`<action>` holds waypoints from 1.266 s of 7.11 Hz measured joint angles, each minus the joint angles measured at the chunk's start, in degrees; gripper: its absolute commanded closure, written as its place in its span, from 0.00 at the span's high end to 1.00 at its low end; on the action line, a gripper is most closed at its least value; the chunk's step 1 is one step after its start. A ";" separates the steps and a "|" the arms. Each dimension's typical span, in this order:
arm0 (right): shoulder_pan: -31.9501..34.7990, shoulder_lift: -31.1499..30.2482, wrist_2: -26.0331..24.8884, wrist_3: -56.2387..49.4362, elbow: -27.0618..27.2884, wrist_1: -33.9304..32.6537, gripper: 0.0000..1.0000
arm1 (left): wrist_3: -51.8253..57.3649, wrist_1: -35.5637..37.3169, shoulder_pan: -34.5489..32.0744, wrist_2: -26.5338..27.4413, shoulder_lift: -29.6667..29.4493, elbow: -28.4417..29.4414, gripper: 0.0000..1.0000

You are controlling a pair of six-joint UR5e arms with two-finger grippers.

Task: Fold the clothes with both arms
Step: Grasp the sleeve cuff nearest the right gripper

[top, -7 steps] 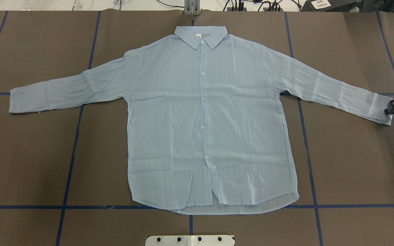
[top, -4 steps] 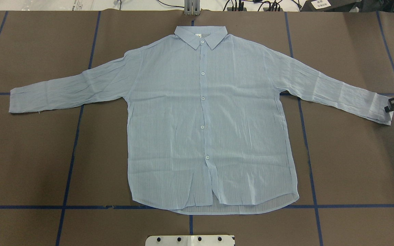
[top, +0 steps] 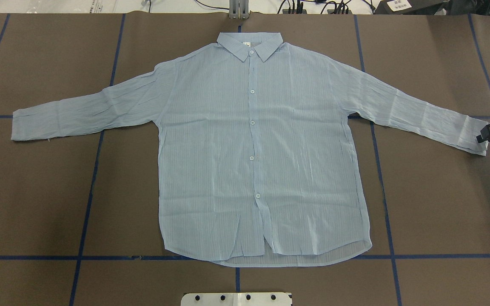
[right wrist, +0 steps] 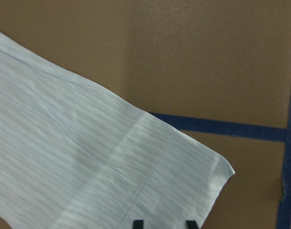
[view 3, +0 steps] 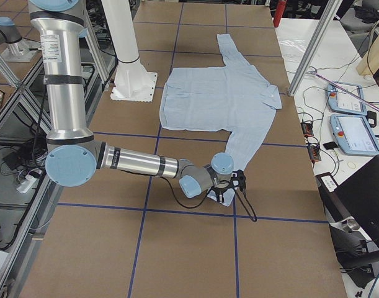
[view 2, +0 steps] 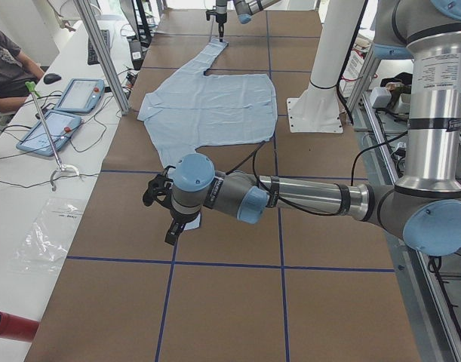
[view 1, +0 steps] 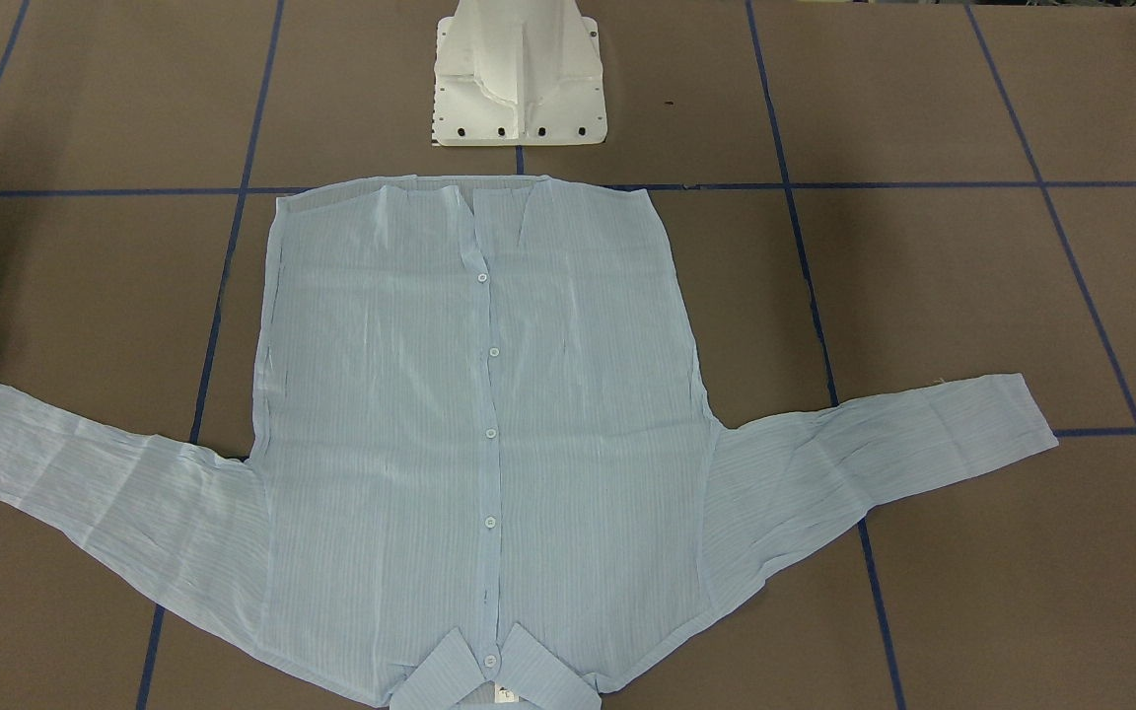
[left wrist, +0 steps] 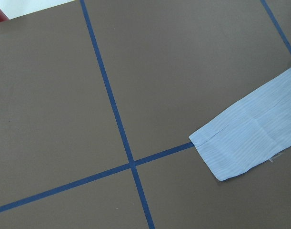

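The pale-blue striped shirt [top: 253, 161] lies flat and buttoned on the brown table, collar at the far side and both sleeves spread out. My right gripper [top: 480, 138] is low at the end of the right sleeve's cuff [top: 470, 135]. In the right wrist view its two fingertips [right wrist: 136, 223] stand apart over the cuff [right wrist: 183, 176], so it is open. My left gripper [view 2: 161, 215] hovers over bare table beyond the left sleeve's cuff [left wrist: 240, 148]. It shows only in the exterior left view, so I cannot tell whether it is open or shut.
The white pedestal base [top: 236, 298] stands at the near edge, just behind the shirt's hem. Blue tape lines [top: 87, 204] cross the brown table. A side bench with tablets [view 2: 64, 113] and a seated person [view 2: 7, 68] runs along the far side.
My right gripper has shifted very slightly at the right cuff and is back near where it was. The shirt lies the same.
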 measured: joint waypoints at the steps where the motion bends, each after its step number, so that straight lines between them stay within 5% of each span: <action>1: 0.00 -0.02 0.05 0.00 -0.08 -0.08 0.74 | 0.00 0.00 0.00 0.00 0.00 0.00 1.00; 5: -0.23 0.05 -0.27 0.02 -0.51 -1.34 0.66 | -0.01 0.00 0.00 -0.06 0.07 0.01 1.00; 7: -0.40 0.08 -0.41 0.00 -0.53 -2.05 0.17 | 0.00 0.00 -0.05 -0.05 0.03 0.01 1.00; 8: -0.43 0.09 -0.36 0.00 -0.52 -2.12 0.02 | 0.00 0.00 -0.06 -0.07 0.02 0.01 1.00; 9: -0.44 0.12 -0.29 0.00 -0.47 -2.14 0.00 | 0.00 0.00 -0.03 -0.07 0.05 0.03 1.00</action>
